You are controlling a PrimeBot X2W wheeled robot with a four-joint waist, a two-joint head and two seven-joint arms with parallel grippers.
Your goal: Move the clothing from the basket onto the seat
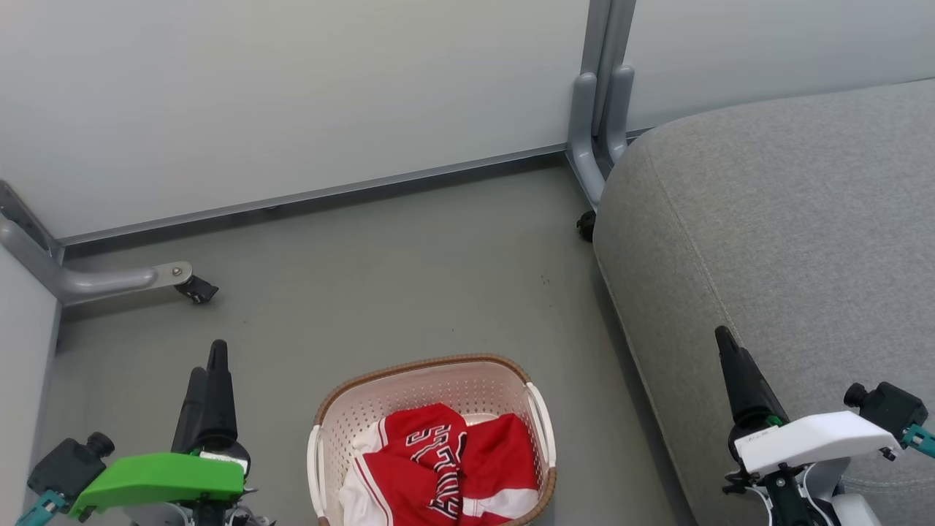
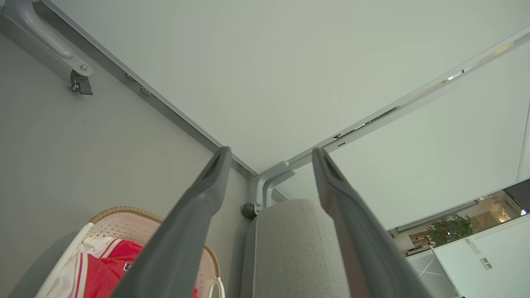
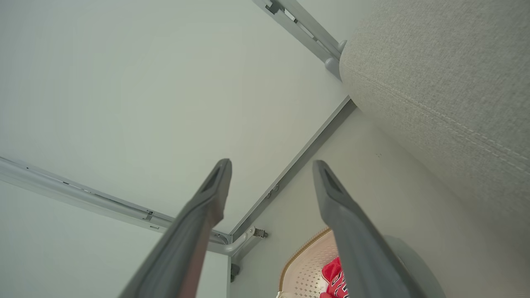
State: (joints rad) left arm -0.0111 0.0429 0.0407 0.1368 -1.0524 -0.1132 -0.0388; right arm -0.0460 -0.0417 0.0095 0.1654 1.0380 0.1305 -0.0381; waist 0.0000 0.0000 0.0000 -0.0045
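Left claw (image 2: 271, 154) stands released, its 2 long dark fingers (image 2: 198, 215) spread wide and holding nothing, low at the robot's left. Right claw (image 3: 271, 164) is released and empty too, raised over the near edge of the large light-grey fabric sofa seat (image 1: 789, 219). Between them, the cream-white perforated plastic basket (image 1: 438, 391) with a brown woven-look rim sits on the grey floor (image 1: 402, 277). Inside it lies the crumpled red shiny clothing (image 1: 482, 453) with white trim and black-and-white lettering. The seat stands near the basket's right. Beyond, pale partition panels (image 1: 292, 95) rise on a grey metal foot (image 1: 117, 279) with a castor.
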